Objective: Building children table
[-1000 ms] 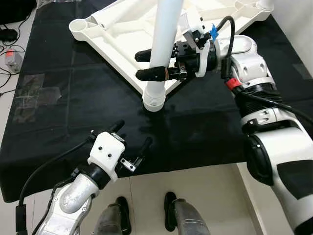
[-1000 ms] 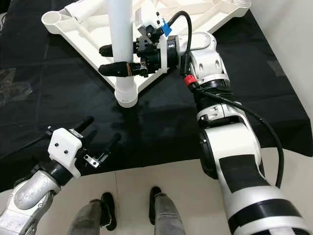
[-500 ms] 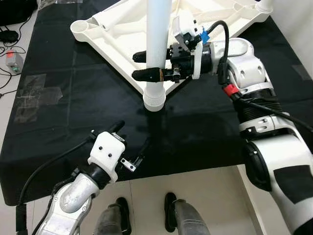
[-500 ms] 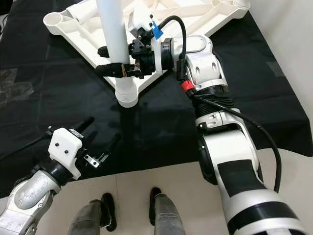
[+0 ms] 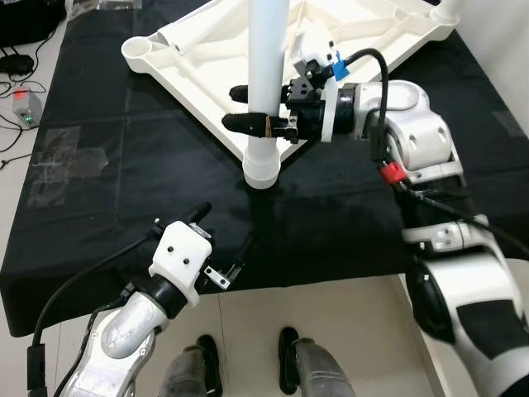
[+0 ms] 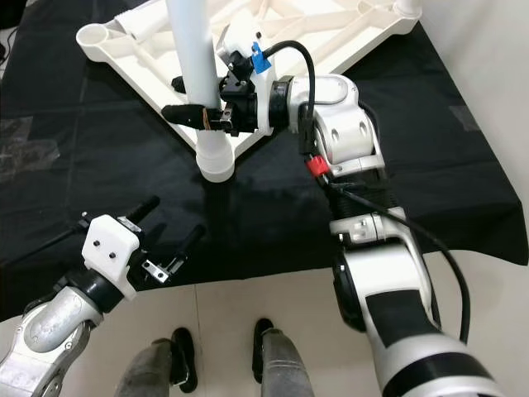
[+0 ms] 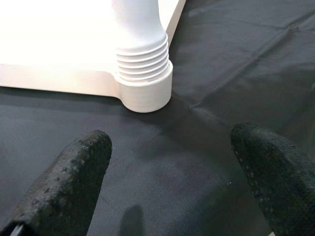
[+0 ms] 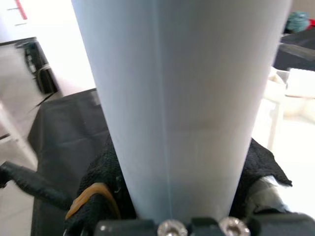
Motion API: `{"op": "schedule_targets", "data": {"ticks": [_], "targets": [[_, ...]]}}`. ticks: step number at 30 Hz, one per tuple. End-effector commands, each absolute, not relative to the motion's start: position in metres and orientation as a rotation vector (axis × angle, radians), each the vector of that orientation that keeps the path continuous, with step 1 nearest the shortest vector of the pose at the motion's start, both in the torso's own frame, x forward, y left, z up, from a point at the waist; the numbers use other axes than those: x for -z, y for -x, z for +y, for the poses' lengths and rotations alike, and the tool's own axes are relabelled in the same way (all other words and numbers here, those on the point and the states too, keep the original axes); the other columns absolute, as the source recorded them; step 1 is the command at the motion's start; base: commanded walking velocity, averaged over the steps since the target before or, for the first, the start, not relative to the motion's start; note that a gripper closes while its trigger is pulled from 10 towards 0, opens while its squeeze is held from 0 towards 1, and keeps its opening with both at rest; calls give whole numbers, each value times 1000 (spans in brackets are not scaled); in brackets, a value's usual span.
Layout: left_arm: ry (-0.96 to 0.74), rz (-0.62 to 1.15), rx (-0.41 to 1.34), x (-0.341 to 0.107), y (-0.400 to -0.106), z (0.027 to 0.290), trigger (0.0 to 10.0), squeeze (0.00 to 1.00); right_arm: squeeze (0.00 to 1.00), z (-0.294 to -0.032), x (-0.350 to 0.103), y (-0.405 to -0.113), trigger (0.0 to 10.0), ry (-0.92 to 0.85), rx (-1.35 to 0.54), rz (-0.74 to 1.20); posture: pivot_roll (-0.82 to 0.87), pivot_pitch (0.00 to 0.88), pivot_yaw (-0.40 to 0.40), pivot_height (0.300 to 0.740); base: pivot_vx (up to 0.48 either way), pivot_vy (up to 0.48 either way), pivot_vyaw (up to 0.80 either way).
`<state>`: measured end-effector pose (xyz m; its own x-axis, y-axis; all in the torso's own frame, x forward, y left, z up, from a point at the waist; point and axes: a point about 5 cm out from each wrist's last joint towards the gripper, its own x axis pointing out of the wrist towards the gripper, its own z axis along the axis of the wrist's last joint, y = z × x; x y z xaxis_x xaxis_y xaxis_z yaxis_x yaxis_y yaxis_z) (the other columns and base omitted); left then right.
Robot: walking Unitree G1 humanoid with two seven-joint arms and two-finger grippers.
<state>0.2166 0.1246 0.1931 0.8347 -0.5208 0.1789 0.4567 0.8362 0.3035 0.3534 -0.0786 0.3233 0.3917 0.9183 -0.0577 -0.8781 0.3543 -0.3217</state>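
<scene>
Since a second ago, our right pincer [image 5: 241, 107] has slid leftward, its wrist rotated. It clamps one upright white table leg [image 5: 269, 58], seated in the corner socket [image 5: 261, 171] of one overturned white table frame [image 5: 207, 62] on the black tabletop [image 5: 99, 190]. Left pincer [image 5: 225, 234] hovers wide, holding nothing.

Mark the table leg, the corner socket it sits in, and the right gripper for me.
table leg [image 5: 269, 50], left eye view, on its smooth shaft.
corner socket [image 7: 145, 96], left wrist view, on its outer wall.
right gripper [image 5: 240, 107], left eye view, between its fingertips.
</scene>
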Motion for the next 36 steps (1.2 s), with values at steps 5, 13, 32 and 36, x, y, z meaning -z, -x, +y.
{"op": "schedule_targets", "data": {"ticks": [5, 13, 32, 36], "targets": [[-251, -248, 537, -191, -212, 124, 10000, 0, 0, -82, -227, -332, 10000, 71, -498, 69, 13, 407, -55, 740, 0, 0, 0], [-263, -250, 547, -188, -218, 125, 10000, 0, 0, -59, -195, -302, 10000, 24, -410, 127, 21, 354, -24, 740, 0, 0, 0], [-277, -262, 529, -181, -232, 124, 10000, 0, 0, -45, -264, -320, 10000, 81, -855, -120, 4, 297, -48, 740, 0, 0, 0], [-263, -268, 546, -182, -232, 121, 10000, 0, 0, -58, -292, -320, 10000, 186, -1156, -221, 1, 328, -57, 740, 0, 0, 0]]}}
